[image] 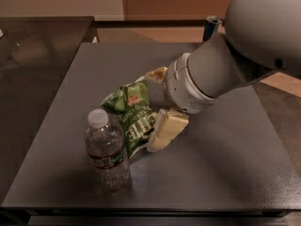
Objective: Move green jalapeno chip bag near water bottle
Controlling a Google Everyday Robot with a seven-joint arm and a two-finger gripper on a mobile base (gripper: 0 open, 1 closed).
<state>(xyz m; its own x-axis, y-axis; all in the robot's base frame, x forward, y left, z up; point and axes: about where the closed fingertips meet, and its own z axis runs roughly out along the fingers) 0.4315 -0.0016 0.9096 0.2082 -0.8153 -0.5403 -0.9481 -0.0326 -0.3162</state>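
Beside chip bag point(133, 117), low hand point(154, 108) (2 fingers point(165, 130) spread), arm point(207, 74) angled down

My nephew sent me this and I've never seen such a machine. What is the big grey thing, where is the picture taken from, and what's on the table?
The big grey shape is a robot arm. At its end is the tool, two pale fingers for pinching things. The single picture looks down on a dark table from above. On it lies a green jalapeno chip bag, close beside an upright water bottle. A blue can stands at the back. The tool's fingers are spread at the bag's right side, so it seems to hold nothing.
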